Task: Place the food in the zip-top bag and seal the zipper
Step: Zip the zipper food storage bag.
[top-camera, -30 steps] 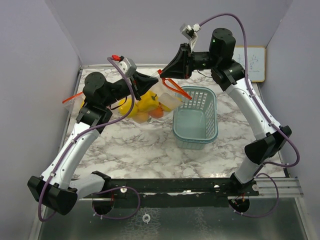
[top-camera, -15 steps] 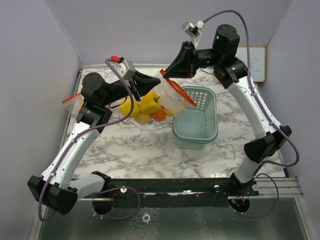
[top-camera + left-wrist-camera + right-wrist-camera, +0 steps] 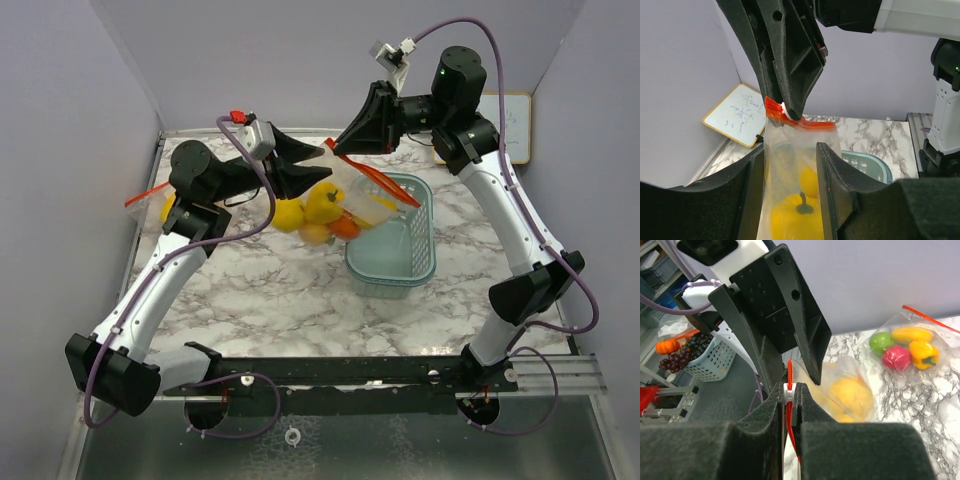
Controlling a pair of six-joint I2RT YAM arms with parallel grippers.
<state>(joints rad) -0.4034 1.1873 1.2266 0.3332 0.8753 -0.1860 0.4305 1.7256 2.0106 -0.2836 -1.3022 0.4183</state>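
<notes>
The right jaws are pinched shut on the red zipper (image 3: 810, 123) of the bag (image 3: 790, 150), right at its white slider (image 3: 787, 387). The left jaws stand apart on either side of the bag just below that strip and grip nothing. The toy fruits (image 3: 322, 203), several yellow and one orange, sit inside the bag. It hangs from that single pinch over the far middle of the table (image 3: 280, 290), just left of the green basket (image 3: 388, 282); I cannot tell whether its bottom touches the table. The main risk, as I judge it, is that all the weight pulls on a thin strip, so the zipper could slide out of the pinch or the slider could be dragged along it. The bag would then drop or tip against the basket rim. I cannot see whether the zipper is closed along its full length, and any gap would let fruit spill if the bag swings or tilts. The two sets of jaws are also very close together, so a careless move could knock one into the other. A second bag (image 3: 902, 342) of fruit lies on the left of the table, well apart. No brand or label shows. The whiteboard (image 3: 740, 114) against the far right wall has blue handwriting too small to read.
</notes>
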